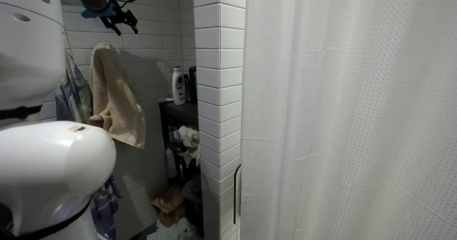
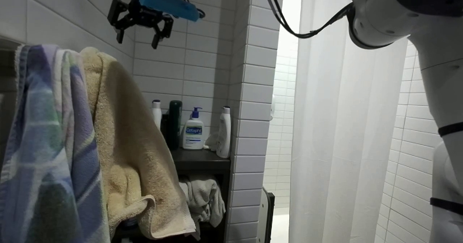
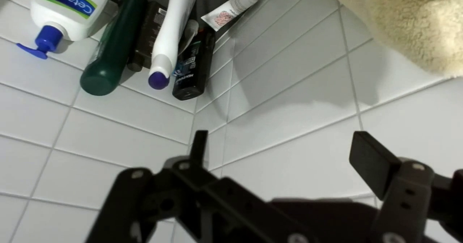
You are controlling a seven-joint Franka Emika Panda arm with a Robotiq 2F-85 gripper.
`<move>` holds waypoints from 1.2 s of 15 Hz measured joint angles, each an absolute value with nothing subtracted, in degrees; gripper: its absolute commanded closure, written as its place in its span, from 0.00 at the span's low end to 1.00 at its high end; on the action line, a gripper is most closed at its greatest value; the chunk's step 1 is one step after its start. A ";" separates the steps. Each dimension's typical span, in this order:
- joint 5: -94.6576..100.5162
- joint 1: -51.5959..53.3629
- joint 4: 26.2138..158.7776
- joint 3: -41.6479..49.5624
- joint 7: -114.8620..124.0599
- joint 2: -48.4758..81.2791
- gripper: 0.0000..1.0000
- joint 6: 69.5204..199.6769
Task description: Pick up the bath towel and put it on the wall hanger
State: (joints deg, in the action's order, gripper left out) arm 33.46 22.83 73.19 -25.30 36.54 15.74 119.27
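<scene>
A beige bath towel (image 1: 114, 97) hangs bunched from a high point against the tiled wall. It shows in both exterior views (image 2: 141, 145), and its fuzzy edge is at the top right of the wrist view (image 3: 423, 22). The wall hanger is hidden behind the towels; a dark strip at the left edge (image 2: 7, 44) may be part of it. My gripper (image 1: 127, 33) is open and empty, above the beige towel's top and off to its side, apart from it. Its spread fingers also show in an exterior view (image 2: 137, 44) and in the wrist view (image 3: 280, 145).
A blue-purple patterned towel (image 2: 50, 145) hangs beside the beige one. A dark shelf (image 2: 202, 161) in the corner holds several bottles, including a Cetaphil pump bottle (image 2: 194, 134). A tiled pillar (image 1: 219, 90) and a white shower curtain (image 1: 342, 111) stand beyond the shelf.
</scene>
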 measured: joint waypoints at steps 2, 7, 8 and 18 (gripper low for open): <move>33.44 22.38 74.49 -25.04 37.90 13.59 0.00 118.17; 29.26 19.94 81.93 -24.62 38.61 3.66 0.00 107.69; 27.69 19.21 84.21 -24.18 38.40 1.21 0.00 104.84; 18.17 15.42 103.12 -18.55 36.41 -13.60 0.00 93.84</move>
State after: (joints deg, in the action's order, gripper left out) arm 18.17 15.42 103.12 -18.55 36.41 -13.60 93.84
